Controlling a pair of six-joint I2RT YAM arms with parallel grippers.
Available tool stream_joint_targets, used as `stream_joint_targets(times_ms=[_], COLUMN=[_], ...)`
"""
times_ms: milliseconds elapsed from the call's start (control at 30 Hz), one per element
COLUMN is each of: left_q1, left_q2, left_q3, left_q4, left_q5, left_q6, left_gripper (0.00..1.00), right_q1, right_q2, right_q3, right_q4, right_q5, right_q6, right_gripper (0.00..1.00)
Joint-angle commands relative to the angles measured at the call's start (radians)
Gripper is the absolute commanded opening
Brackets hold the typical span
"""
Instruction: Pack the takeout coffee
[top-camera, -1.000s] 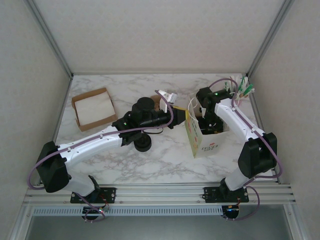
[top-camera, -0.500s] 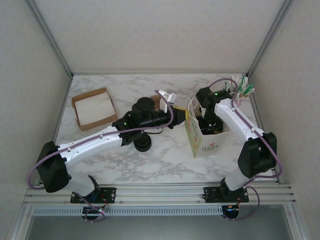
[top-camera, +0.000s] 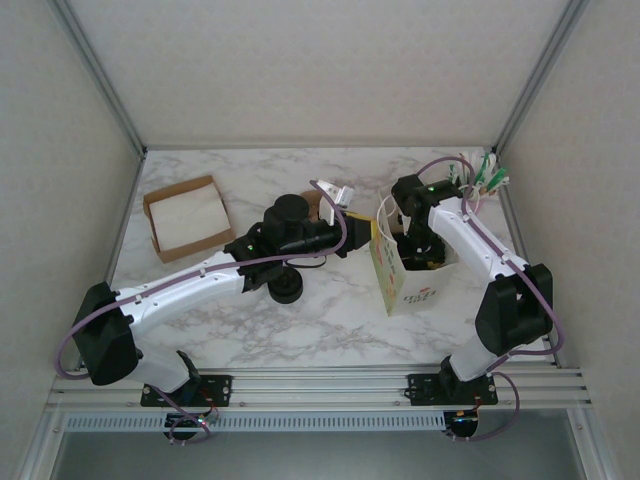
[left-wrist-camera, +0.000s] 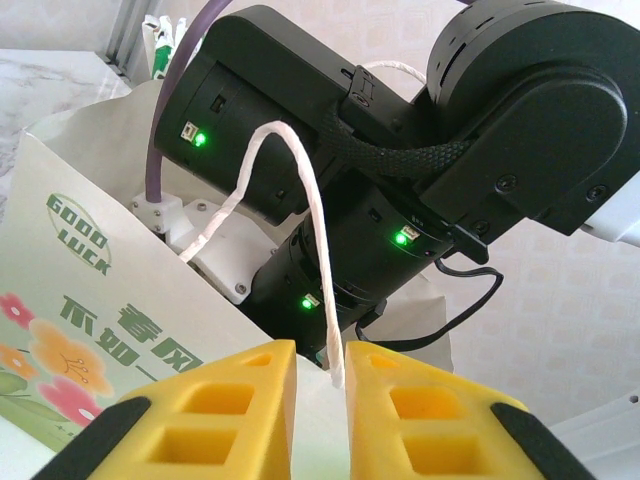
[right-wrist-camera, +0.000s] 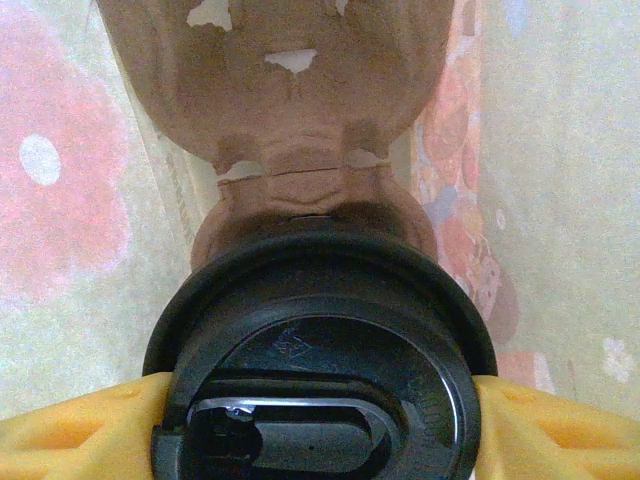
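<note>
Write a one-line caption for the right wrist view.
Right gripper, yellow fingers on either side of the lid, holds the takeout coffee inside the floral paper bag.

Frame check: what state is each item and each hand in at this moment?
takeout coffee: lidded, gripped, inside the bag.
paper bag: standing, top open.
bag handle: standing free.
left hand: slightly open at the bag's rim.
right hand: shut on the takeout coffee.
cardboard box: open.
</note>
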Motion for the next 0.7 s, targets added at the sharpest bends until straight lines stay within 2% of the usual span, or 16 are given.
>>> stream_joint_targets(times_ms=[0, 667], left_q1=[-0.004, -0.004], left_q2=[-0.015, -0.003], left_q3=[-0.004, 0.004], left_q4=[0.028, 0.032], left_q5=[0.002, 0.005], left_q6=[0.015, 0.008], left_gripper=[0.2, 0.2], right_q1=[-0.007, -0.007], right_q2=[0.0, -0.035], right_q3=[-0.014, 0.026], right_q4=[0.017, -0.029], right_q5=[-0.004, 0.007], right_q6=[0.002, 0.01], right_gripper=[0.7, 0.8])
